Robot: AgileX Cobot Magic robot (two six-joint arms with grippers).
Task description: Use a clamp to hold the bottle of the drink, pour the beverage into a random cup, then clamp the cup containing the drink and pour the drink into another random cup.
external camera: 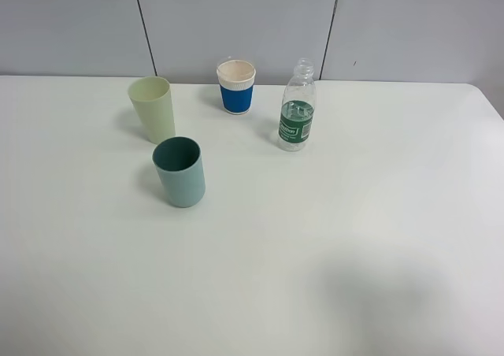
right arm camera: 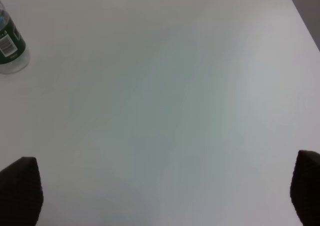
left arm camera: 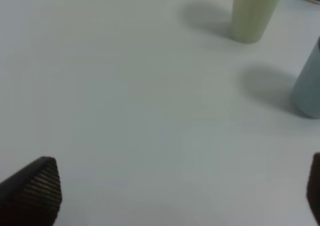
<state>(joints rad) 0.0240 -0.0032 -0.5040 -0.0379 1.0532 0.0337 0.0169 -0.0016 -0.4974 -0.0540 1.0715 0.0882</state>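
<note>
Left gripper (left arm camera: 182, 191): fingers (left arm camera: 35, 186) spread wide apart, nothing between them, only the dark ribbed tips show at the frame's lower corners, hanging over bare table (left arm camera: 125, 111). Wrist camera looks down and forward at the pale green cup (left arm camera: 254, 11) and teal cup (left arm camera: 310, 83), both well ahead of the tips; no contact.

Right gripper (right arm camera: 167, 191): fingers (right arm camera: 20, 191) also wide apart, empty, tips over bare table (right arm camera: 175, 86). Bottle (right arm camera: 10, 46) sits far ahead, off to one side of its view; no contact.

Neither arm shows in the high view, just a soft shadow on the table near the front edge, right of middle.

Bottle (external camera: 297, 108): upright, clear, green label, no cap visible, near the back edge, a bit right of centre. Blue cup (external camera: 236, 87) with white rim, near the back edge at centre, just left of the bottle, apart from it. Pale green cup (external camera: 153, 108) toward the back left. Teal cup (external camera: 179, 171) just in front of it, closer to table (external camera: 354, 238) centre, not touching. All upright.
</note>
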